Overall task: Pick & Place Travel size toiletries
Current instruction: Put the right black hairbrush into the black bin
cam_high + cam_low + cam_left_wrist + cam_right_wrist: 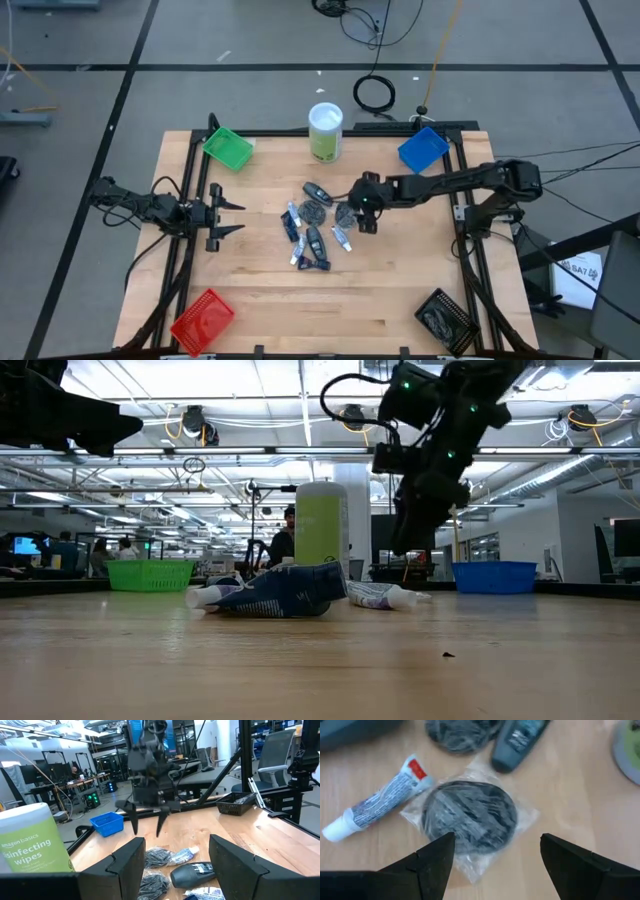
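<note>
The travel size toiletries [315, 225] lie in a loose pile at the table's middle: blue-and-white tubes, dark round wrapped bundles and dark oblong bottles. In the right wrist view a wrapped dark bundle [470, 817] lies flat on the wood, with a tube [375, 802] and a dark bottle [517, 740] beside it. My right gripper [497, 840] is open and empty above that bundle, at the pile's right side [364, 220]. My left gripper [235, 217] is open and empty left of the pile, pointing toward it [175, 845].
A tall white-and-green wipes canister [325, 130] stands behind the pile. A green bin [228, 148] sits at the far left, a blue bin [422, 150] at the far right, a red bin [202, 320] at the near left and a black basket [445, 318] at the near right.
</note>
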{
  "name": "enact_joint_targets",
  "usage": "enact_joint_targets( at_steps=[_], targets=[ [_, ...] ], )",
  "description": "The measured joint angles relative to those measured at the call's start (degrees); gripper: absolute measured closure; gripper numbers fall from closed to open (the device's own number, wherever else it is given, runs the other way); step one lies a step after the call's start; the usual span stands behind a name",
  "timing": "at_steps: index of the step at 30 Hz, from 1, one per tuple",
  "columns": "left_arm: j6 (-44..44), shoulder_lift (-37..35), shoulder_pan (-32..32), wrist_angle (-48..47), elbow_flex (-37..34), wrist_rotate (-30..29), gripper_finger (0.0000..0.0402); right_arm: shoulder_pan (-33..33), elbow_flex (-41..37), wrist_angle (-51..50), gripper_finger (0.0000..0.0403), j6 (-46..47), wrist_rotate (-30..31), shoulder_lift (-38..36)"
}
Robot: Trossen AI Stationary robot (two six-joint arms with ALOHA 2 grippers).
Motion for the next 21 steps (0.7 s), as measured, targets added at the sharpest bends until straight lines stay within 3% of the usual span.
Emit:
enact_joint_targets(
  at_steps=[8, 12, 21],
  targets=[
    [0.1, 0.0, 0.0, 0.0, 0.0, 0.0, 0.0185, 2.1, -8.7, 14.2, 0.0120, -2.3, -4.0, 0.0],
    [0.1, 0.0, 0.0, 0.0, 0.0, 0.0, 0.0185, 3.6, -9.2, 17.2, 0.0124, -3.3, -4.1, 0.9],
    [0.0, 0.0, 0.0, 0.0, 0.0, 0.0, 0.0185, 5.2, -7.9, 21.8, 0.0127, -3.3, -2.1, 10.3]
  ],
)
